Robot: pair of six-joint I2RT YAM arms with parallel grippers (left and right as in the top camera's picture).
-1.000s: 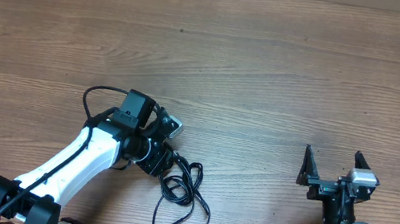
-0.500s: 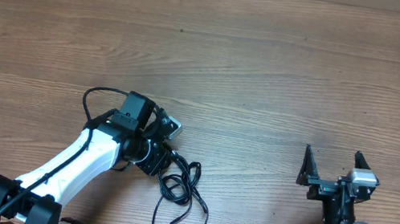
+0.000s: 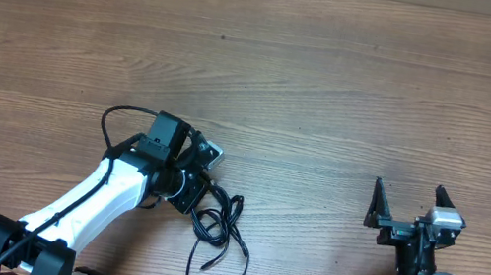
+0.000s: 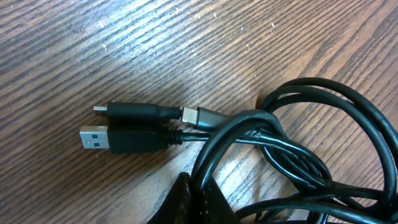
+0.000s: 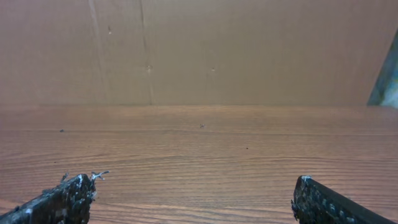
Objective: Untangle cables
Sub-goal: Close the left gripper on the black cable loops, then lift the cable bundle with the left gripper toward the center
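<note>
The cables point(image 3: 220, 231) are thin black cords looped together near the table's front edge, with loose plug ends trailing toward the front. In the left wrist view the loops point(image 4: 298, 155) fill the right side, with two black plugs point(image 4: 134, 127) and a silvery-grey plug point(image 4: 202, 116) lying side by side. My left gripper point(image 3: 199, 197) is shut on a strand of the cables point(image 4: 200, 190). My right gripper point(image 3: 405, 206) is open and empty, far to the right of the cables; its fingertips show in the right wrist view point(image 5: 193, 196).
The wooden table point(image 3: 333, 92) stretches to a brown back wall point(image 5: 199, 50). A thicker black wire point(image 3: 119, 116) loops off the left arm. The arm bases stand at the front edge.
The cable bundle has shifted slightly left and its trailing ends have swung left with it. My left gripper stays in place. The right arm has not moved.
</note>
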